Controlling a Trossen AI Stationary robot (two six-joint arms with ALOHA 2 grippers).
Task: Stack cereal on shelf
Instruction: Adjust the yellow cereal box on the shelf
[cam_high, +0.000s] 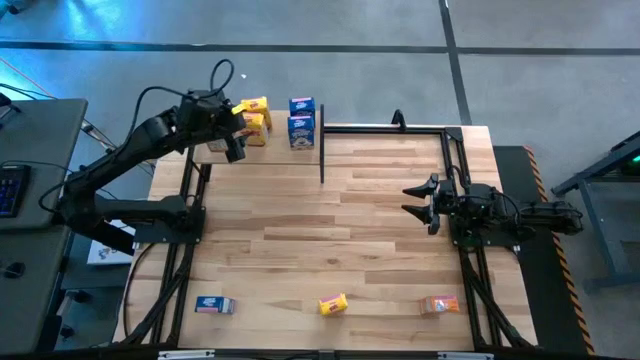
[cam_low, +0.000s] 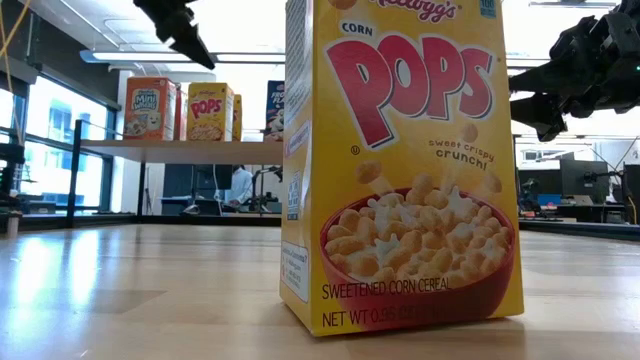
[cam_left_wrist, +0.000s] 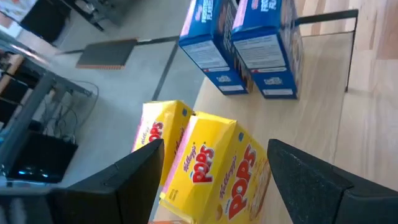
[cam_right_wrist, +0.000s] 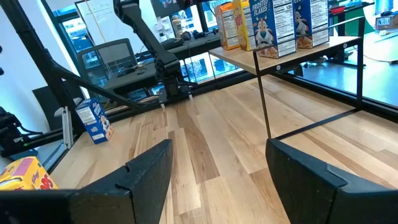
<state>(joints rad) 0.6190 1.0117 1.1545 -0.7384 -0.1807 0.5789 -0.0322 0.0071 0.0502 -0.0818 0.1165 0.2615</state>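
Yellow Pops boxes (cam_left_wrist: 214, 171) sit right under your left gripper (cam_left_wrist: 211, 180), whose jaws stand wide on either side of the nearer one without holding it, near the middle of the shelf (cam_high: 385, 128). Two blue boxes (cam_high: 301, 121) stand just right of them on the same board. Your right gripper (cam_high: 418, 201) waits wide open and empty at the right of the surface (cam_high: 330, 240). Along the near edge lie a blue box (cam_high: 214, 305), a yellow box (cam_high: 333, 304) and an orange-red box (cam_high: 439, 305).
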